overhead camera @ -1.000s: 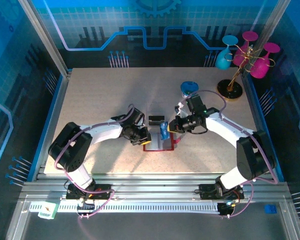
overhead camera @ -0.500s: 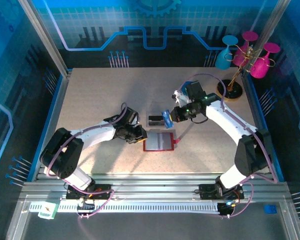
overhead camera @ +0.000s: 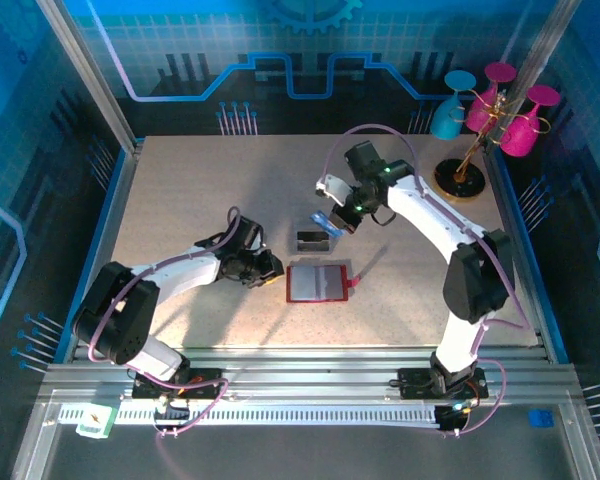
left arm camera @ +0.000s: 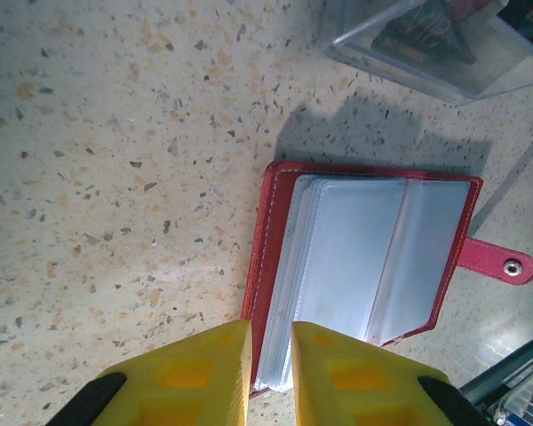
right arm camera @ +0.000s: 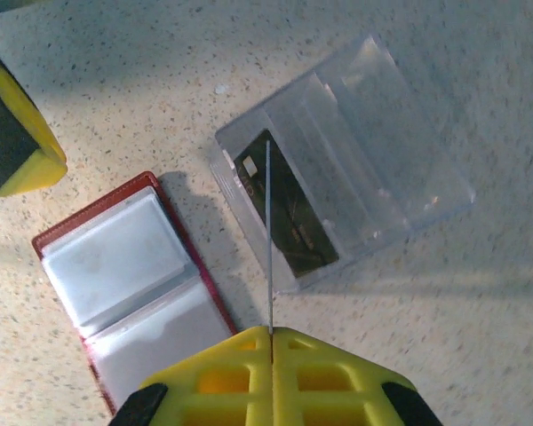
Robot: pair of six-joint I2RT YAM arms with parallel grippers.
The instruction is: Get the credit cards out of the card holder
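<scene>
The right hand (right arm camera: pixel 271 335) is closed tight on a thin blue card (right arm camera: pixel 268 231). The right wrist view sees that card edge-on, as 1 fine line rising from between the yellow fingers. The card hangs over the clear tray (right arm camera: pixel 400 160), above the compartment at the tray's end nearest the card holder. In that compartment lies 1 dark card (right arm camera: pixel 293 217). It carries a pale patch and some gold-toned print, too small to read.

The left hand (left arm camera: pixel 271 355) is low over the bench (overhead camera: pixel 200 190) at the left edge of the card holder (left arm camera: pixel 364 257). Its 2 yellow fingers stand a narrow slit apart and clamp nothing; a corner of the holder shows through the slit.

The card holder lies open and flat near the middle of the bench, red rim up, with its grey see-through pockets facing the cameras. Its snap tab (left arm camera: pixel 502 264) with a metal stud sticks out on the right side. The tray sits just beyond it, not touching.

No brand or lettering can be read anywhere. The bench top is beige with dark speckles, like terrazzo. Blue wall panels (overhead camera: pixel 310 60) behind it bear a grid, circuit-style lines and part of a gear. At the right rear a brass-coloured stand (overhead camera: pixel 470 160) holds pink and teal goblets (overhead camera: pixel 520 125). Aluminium rails (overhead camera: pixel 310 385) run along the near edge.
</scene>
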